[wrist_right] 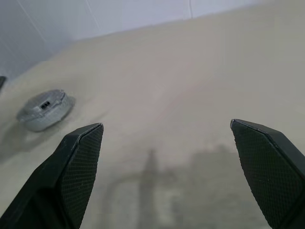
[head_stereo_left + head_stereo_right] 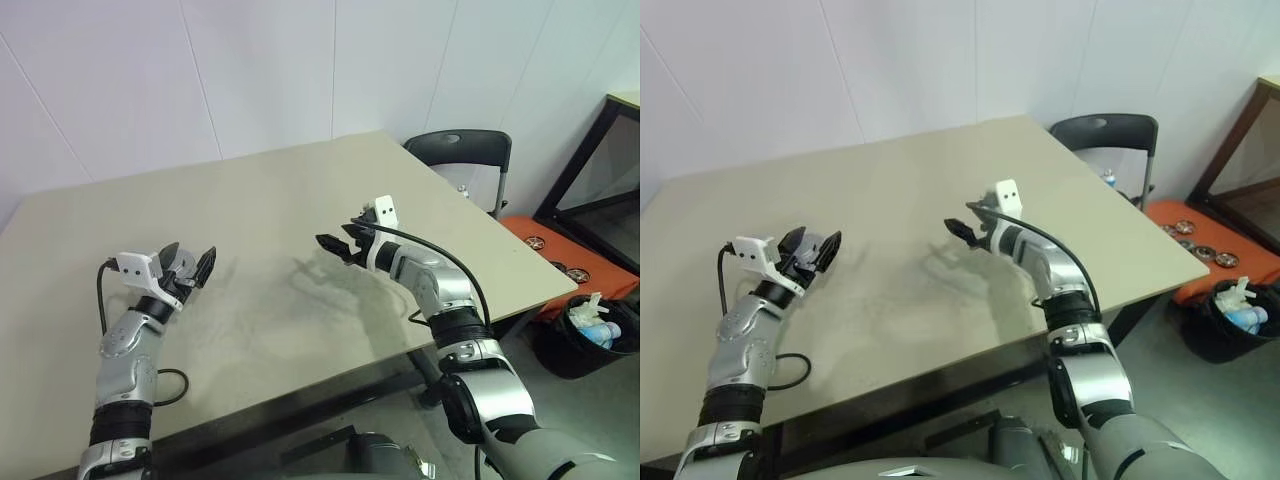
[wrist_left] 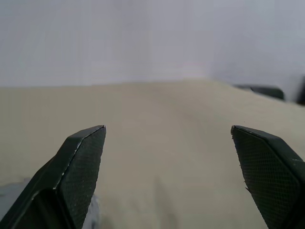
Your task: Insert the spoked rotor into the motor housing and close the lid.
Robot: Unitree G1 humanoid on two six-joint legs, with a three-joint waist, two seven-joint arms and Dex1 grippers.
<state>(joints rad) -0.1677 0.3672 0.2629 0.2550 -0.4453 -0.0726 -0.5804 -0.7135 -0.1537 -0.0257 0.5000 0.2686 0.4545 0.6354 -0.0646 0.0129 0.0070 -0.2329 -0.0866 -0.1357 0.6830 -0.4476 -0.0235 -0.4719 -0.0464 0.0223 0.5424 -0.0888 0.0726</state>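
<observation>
Right wrist view shows a flat round grey disc [image 1: 45,109], likely the closed motor housing, at left frame on the beige table [image 2: 300,200], both grippers [image 2: 196,268] [image 2: 340,246] spread, empty.

head stereo pair looks down over table [image 2: 280,200] (shared); wrist cams skim tabletop.
</observation>
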